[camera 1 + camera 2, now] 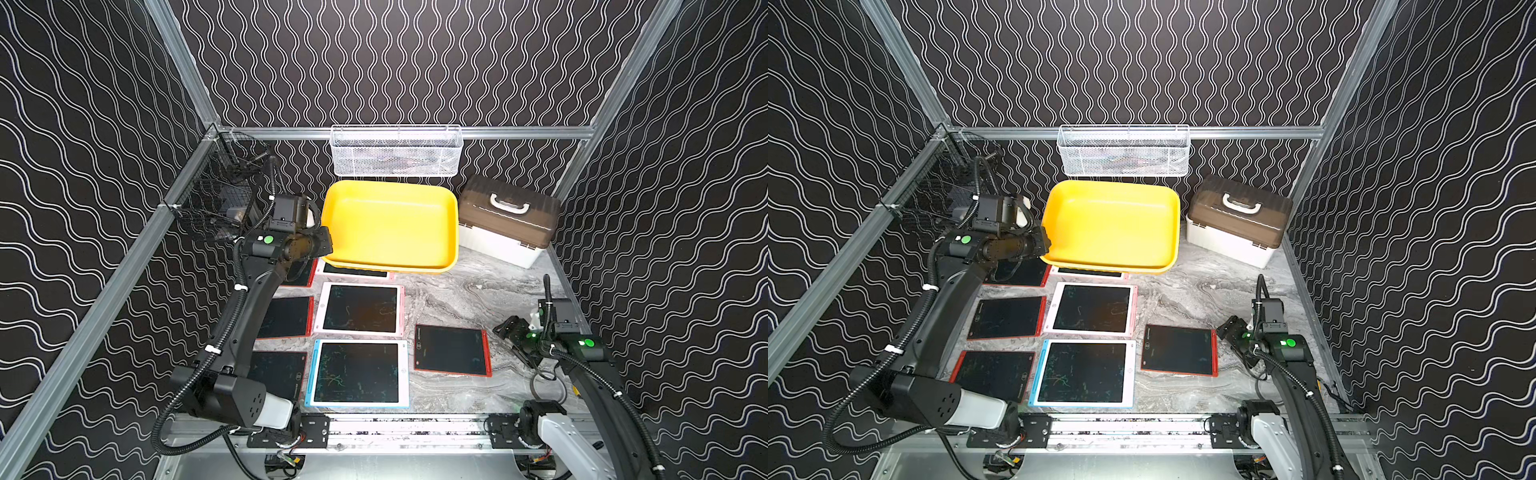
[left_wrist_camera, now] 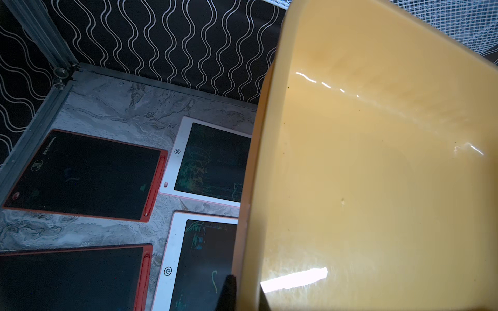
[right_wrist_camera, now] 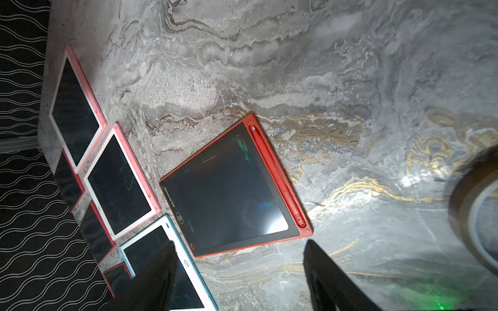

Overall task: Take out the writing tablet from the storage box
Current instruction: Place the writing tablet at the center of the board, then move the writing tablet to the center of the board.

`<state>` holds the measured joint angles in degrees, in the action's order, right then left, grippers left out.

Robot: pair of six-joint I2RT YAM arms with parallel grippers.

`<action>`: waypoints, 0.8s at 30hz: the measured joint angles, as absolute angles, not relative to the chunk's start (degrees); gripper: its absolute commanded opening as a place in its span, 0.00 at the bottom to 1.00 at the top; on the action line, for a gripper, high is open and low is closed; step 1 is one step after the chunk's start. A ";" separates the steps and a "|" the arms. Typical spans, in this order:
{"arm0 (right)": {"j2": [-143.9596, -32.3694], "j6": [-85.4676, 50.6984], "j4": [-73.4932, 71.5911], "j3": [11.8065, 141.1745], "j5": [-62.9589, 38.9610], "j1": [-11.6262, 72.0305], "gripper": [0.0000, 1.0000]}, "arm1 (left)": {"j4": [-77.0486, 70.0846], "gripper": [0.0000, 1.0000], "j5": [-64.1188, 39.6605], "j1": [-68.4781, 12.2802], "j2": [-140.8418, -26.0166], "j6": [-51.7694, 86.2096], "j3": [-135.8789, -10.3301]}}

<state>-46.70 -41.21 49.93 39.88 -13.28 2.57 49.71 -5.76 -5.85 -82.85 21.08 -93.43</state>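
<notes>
Writing tablets lie screen-up on the marble table (image 1: 457, 286), every one of them outside the storage box (image 1: 390, 224) and on its near side. The box's floor shows bare yellow in both top views.

Farthest out from the box's front rim is a blue-framed tablet (image 1: 357, 372). A little closer in, off toward the box's right end, the red tablet (image 1: 452, 350) lies alone and well apart from the box. That one is my guess for the piece in hand, because the right gripper (image 3: 239, 242) hovers just beside it, its fingers (image 3: 323, 269) spread wide with nothing between them.

The red tablet lies to the left of those fingers. Its long axis runs roughly parallel to the box's front rim, with the stylus edge turned toward the gripper and the logo end toward the other tablets. The right arm is plainly the nearer one.

Closer to the box sits a pink-framed tablet (image 1: 360, 308), and a white-framed tablet (image 1: 353, 272) is partly tucked under the front rim. At the box's front left corner the left gripper (image 1: 326, 245) is clenched on the rim, and the box looks tipped toward the near side.

Beyond the box stand the brown-lidded case (image 1: 509, 220), off its right end, and the white mesh basket (image 1: 395, 153) on the back rail.

Judging by the bare box, little remains but to lower it.
</notes>
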 measured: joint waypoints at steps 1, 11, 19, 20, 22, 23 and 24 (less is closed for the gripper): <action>-47.24 -41.54 48.86 39.42 -12.71 3.53 0.80 | 49.71 0.00 -5.78 -5.87 -82.98 21.19 -93.58; -63.99 -41.04 30.94 39.42 -0.05 24.97 0.88 | 48.84 0.00 -7.09 -6.98 -87.35 22.55 -94.43; -79.92 -38.09 13.50 42.15 9.65 35.18 0.87 | 48.45 0.00 -6.59 -7.03 -88.31 24.34 -92.75; -81.89 -37.74 11.60 42.17 10.31 36.12 0.86 | 48.36 0.00 -6.22 -7.03 -88.51 24.51 -92.64; -86.15 -37.21 8.60 42.57 11.49 37.58 0.86 | 48.14 0.00 -5.74 -7.03 -89.08 24.86 -92.55; -87.90 -36.86 7.44 42.76 12.05 37.87 0.86 | 48.03 0.00 -5.72 -7.03 -89.41 25.10 -92.55; -89.52 -36.84 6.22 42.87 12.67 38.09 0.85 | 47.79 0.00 -5.74 -7.03 -89.91 25.45 -92.55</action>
<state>-89.52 -36.84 6.22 42.87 12.67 38.09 47.79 -5.74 -7.03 -89.91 25.45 -92.55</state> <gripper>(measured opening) 0.857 0.121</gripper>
